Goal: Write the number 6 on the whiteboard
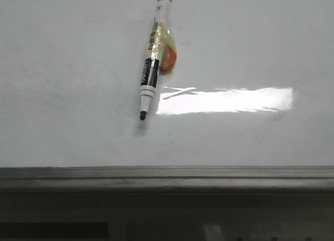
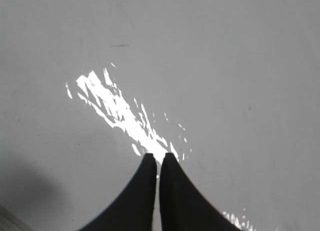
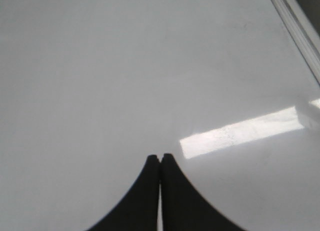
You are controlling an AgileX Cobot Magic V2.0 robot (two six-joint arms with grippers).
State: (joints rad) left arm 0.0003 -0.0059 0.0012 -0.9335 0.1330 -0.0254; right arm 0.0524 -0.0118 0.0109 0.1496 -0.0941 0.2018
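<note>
Where glare falls, marker [image 1: 152,58] lies on whiteboard [image 1: 62,84]

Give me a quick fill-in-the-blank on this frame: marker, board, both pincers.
1. The uncapped black-tipped marker lies on the glossy white-grey whiteboard, its tip pointing toward the grey metal ____ strip.
2. The left pincer is shut and holds ____.
3. The right pincer is ____.
4. No drawn ____ shows on the board yet.

Missing words: frame; nothing; shut; digit
</note>
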